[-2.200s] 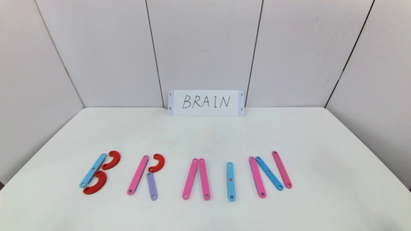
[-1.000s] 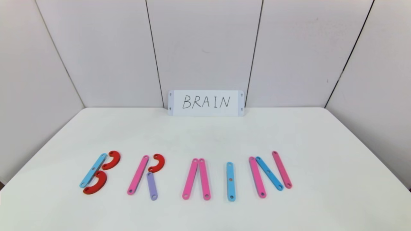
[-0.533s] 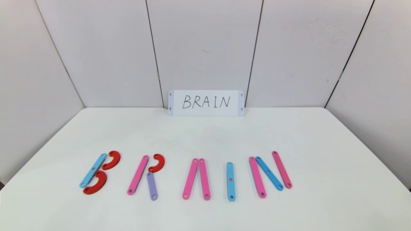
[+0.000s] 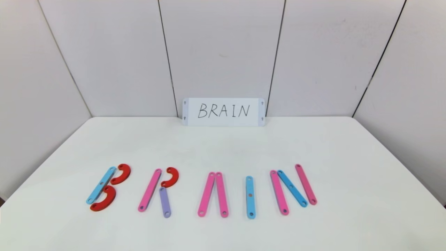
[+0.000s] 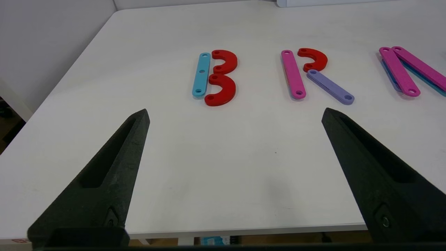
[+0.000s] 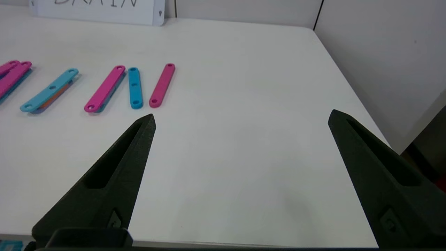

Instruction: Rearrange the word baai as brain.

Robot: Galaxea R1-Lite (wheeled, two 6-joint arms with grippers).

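The letters on the bench (image 4: 348, 157) already spell brain (image 4: 209, 190), in a row in front of the white card (image 4: 223, 112). The job looks done. The left gripper (image 5: 235, 115) and right gripper (image 6: 242, 118) wait near the bench edge, fingers wide apart, holding nothing. Next, nothing needs moving.

We see bright, even, diffuse lighting across the white tabletop (image 4: 223, 150), with no harsh glare. Shadows are faint: a soft grey patch lies on the tabletop ahead of each wrist camera. The wall panel seams run nearly straight in the head view, slanting apart towards the top. Focus is adequate throughout.
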